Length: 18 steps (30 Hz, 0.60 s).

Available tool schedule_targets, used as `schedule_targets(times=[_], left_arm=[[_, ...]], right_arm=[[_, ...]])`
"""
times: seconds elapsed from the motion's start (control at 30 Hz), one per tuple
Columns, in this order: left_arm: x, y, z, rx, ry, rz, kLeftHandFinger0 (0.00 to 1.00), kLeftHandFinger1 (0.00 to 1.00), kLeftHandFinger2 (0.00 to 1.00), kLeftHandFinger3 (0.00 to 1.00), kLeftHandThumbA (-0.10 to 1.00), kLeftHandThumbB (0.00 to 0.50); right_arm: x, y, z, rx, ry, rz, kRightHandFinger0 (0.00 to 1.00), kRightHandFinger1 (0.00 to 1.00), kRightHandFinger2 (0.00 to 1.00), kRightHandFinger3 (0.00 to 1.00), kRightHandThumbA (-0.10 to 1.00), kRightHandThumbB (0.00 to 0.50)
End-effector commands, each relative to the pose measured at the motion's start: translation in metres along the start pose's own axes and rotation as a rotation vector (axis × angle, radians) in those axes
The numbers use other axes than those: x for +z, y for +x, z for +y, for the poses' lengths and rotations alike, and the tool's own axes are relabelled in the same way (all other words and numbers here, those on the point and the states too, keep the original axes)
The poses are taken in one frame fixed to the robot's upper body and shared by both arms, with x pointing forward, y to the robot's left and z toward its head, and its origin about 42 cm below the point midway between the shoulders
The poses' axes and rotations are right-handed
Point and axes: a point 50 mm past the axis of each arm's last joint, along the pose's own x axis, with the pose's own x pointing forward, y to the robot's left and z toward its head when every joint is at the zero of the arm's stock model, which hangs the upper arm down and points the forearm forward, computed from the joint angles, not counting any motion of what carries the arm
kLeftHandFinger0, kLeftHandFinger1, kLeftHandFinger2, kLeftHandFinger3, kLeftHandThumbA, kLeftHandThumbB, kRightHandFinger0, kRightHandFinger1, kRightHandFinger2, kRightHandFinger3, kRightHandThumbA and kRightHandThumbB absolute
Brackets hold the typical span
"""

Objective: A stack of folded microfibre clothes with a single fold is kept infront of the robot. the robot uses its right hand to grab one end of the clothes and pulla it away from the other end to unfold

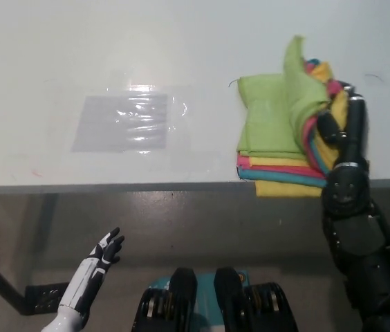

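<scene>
Head view is the only one we have, looking steeply down onto a white table (pixel 181 41) whose front edge runs across the middle of the picture. On it, at the right and close to that edge, lies the stack of microfibre cloths (pixel 271 131). We see it partly opened: a flat green layer faces up on the left half, and beneath it thin bands of yellow, pink and teal show at the near edge, with a yellow cloth lowest and sticking out a little over the table edge. On the right half the layers are bunched and raised, green outermost with pink, teal and yellow folds inside, and a green corner stands up toward the far side of the table.

Our black right hand (pixel 344 121) is at the right side of the stack, fingers closed around that raised bundle of cloth ends, with the forearm running down to the bottom right.

Our white left hand (pixel 101 256) rests low at the lower left, below the table edge, holding nothing, fingers spread apart.

A clear plastic sheet (pixel 122 123) lies flat on the table, well apart to the left of the stack.
</scene>
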Motion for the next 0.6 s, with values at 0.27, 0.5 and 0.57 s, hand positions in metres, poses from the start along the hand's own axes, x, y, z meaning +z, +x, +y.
schedule_targets(times=[0.27,0.5,0.57], left_arm=[[0.006,-0.001,0.017,0.020,0.032,-0.053,1.00,1.00,1.00,1.00,0.97,0.199],[0.003,-0.006,0.018,0.027,0.033,-0.036,1.00,1.00,1.00,1.00,0.97,0.215],[0.001,-0.006,0.018,0.029,0.037,-0.033,1.00,1.00,1.00,1.00,0.97,0.215]], right_arm=[[-0.029,0.034,-0.109,-0.257,1.052,0.184,1.00,1.00,1.00,1.00,0.94,0.227],[-0.007,0.025,-0.131,-0.193,0.647,-0.107,1.00,1.00,1.00,1.00,1.00,0.267],[0.008,0.023,-0.137,-0.203,0.578,-0.168,1.00,1.00,1.00,1.00,1.00,0.327]])
